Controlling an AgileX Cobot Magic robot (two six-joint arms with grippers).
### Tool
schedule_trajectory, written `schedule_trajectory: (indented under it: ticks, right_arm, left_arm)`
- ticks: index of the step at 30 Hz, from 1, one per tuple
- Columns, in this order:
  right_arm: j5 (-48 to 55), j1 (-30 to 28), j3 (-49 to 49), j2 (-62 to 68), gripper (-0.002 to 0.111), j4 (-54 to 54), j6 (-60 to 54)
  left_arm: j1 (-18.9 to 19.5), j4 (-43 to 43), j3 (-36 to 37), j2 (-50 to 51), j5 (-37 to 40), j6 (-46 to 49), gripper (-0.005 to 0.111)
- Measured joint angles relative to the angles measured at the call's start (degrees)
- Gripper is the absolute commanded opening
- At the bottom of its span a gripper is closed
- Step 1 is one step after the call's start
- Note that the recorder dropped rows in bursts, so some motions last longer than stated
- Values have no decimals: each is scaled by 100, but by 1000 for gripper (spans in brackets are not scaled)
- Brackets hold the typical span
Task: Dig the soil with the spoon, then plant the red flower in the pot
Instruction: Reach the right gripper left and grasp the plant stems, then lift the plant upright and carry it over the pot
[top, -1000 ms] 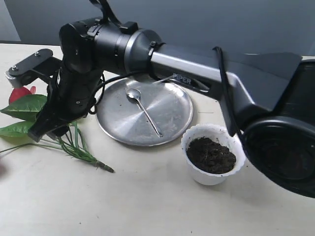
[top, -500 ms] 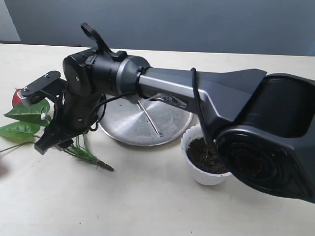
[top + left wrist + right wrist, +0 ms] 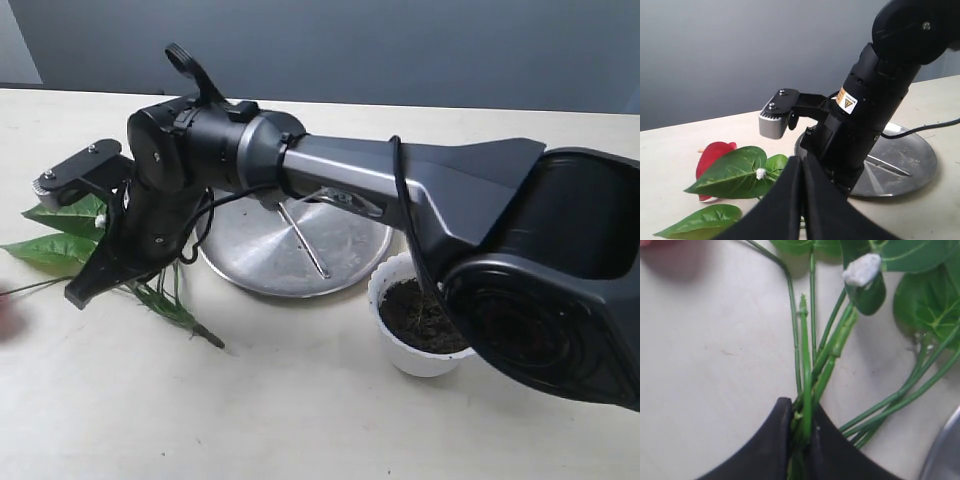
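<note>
Ext cam high, wide; wrist cams close, share leaves [image 3: 735,172].

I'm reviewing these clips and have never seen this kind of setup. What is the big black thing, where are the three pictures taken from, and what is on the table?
The big black thing is a robot arm. One picture looks at the scene from off the arms; the other two come from cameras on each arm's wrist.

On the table lie a round steel plate with the spoon on it, a white pot holding dark soil, and the red flower with green leaves.

The right gripper, reaching across to the left side, is shut on the flower's green stems. The left gripper is shut with nothing visible in it and points toward the other arm.
</note>
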Motion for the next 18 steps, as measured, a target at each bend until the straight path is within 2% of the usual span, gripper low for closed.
schedule_trajectory:
  ticks: [6,11,15,18]
  right_arm:
    - [-417,0,0,-450,0,21,215]
    - [-747,-125,0,-927,0,-140,999]
    - [-608,-628,142,-1332,0,-391,1571]
    - [-519,-1199,790,-2005,-1,-527,1612]
  left_arm:
    - [0,0,0,0,0,0,1]
    - [0,0,0,0,0,0,1]
    - [0,0,0,0,0,0,1]
    - [0,0,0,0,0,0,1]
